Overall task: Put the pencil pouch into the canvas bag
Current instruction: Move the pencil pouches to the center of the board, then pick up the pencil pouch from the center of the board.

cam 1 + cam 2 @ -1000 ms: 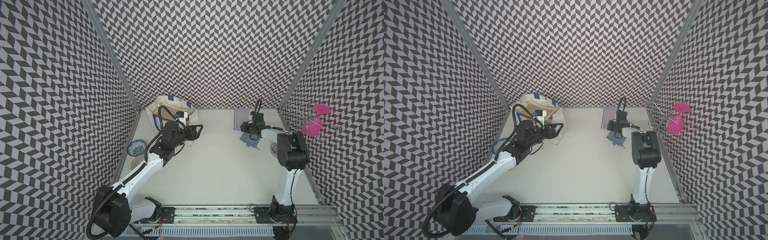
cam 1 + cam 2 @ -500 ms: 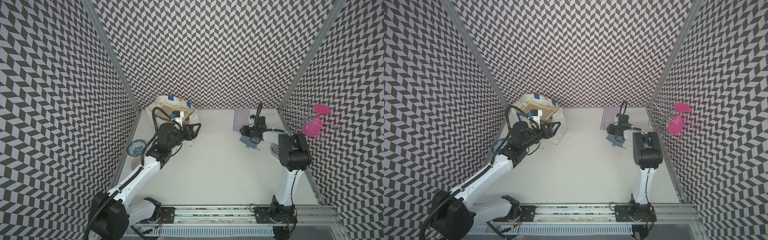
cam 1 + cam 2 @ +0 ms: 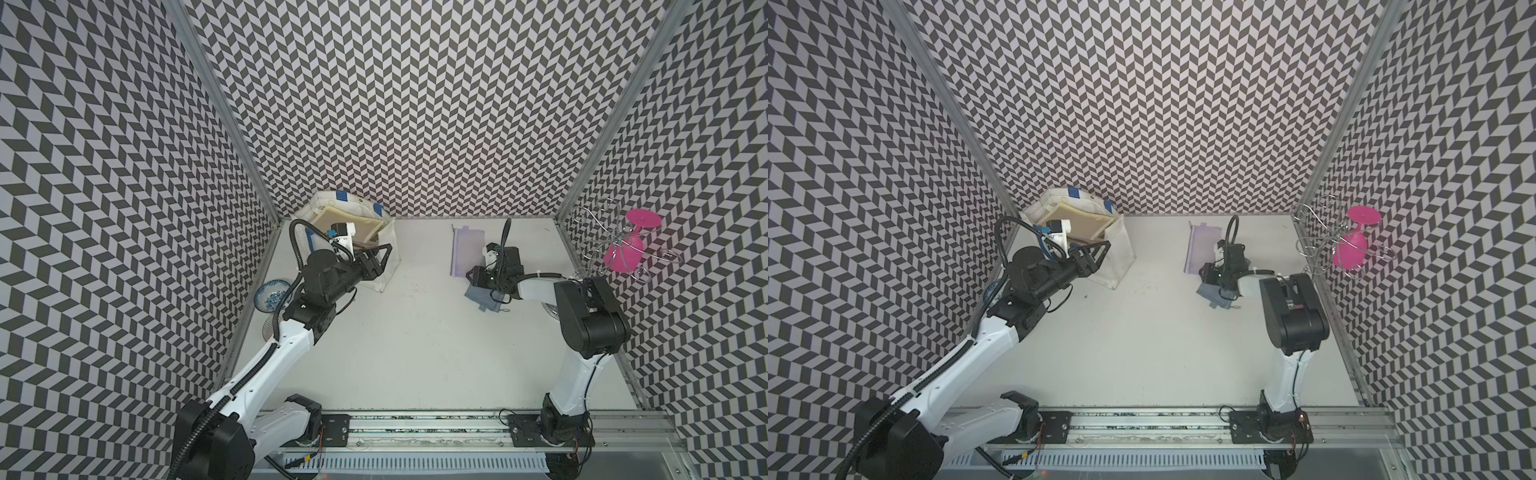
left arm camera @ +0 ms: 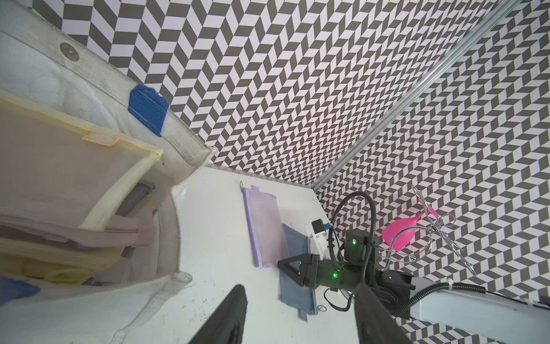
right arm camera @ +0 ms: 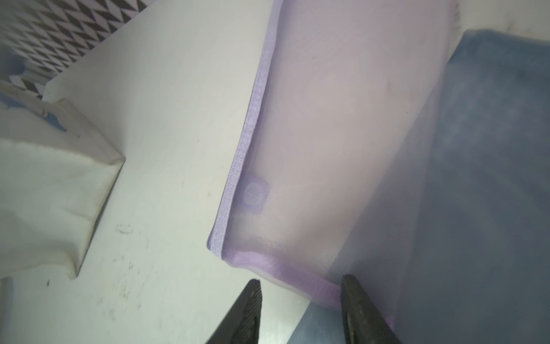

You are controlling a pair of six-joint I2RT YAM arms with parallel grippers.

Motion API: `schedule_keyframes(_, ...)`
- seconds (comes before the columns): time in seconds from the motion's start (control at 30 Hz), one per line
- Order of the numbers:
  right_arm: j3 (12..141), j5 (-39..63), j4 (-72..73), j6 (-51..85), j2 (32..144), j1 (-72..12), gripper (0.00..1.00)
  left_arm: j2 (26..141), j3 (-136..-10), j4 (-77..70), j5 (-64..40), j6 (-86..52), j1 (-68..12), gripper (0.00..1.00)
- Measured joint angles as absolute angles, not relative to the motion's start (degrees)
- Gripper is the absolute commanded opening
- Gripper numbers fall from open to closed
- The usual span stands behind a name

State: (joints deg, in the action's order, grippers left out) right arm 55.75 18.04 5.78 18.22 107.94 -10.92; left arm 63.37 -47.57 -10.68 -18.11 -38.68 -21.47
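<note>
Both parted, empty: left gripper (image 4: 300, 295), right gripper (image 5: 300, 280). Lilac pouch (image 5: 327, 134) hem judged best pinched alone, grey pouch (image 5: 491, 208) excluded.

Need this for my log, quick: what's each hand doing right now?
Left hand: open, empty.
Right hand: open, astride a corner of the purple pouch.

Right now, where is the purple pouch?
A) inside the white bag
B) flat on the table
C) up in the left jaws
B: the purple pouch lies flat on the table, outside the canvas bag.
</note>
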Motion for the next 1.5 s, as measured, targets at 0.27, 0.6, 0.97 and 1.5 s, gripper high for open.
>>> schedule_keyframes(0.27,45.3,23.1,10.5,23.4,101.2,-18.1,0.50,63.3,-47.8,-8.9,-13.6,-37.8,-29.3,0.61)
schedule_keyframes(0.6,25.6,26.3,25.8,33.0,90.3,-27.9,0.51,62.8,-46.2,0.3,-6.4,-35.5,-34.9,0.63)
schedule_keyframes(0.97,19.2,19.5,19.4,36.4,73.7,-35.5,0.60,64.0,-34.2,2.5,-5.8,-36.6,-34.9,0.66)
schedule_keyframes(1.5,40.2,21.0,13.1,22.6,92.9,-25.3,0.61,77.4,-32.4,-5.8,-6.9,-41.3,-36.9,0.70)
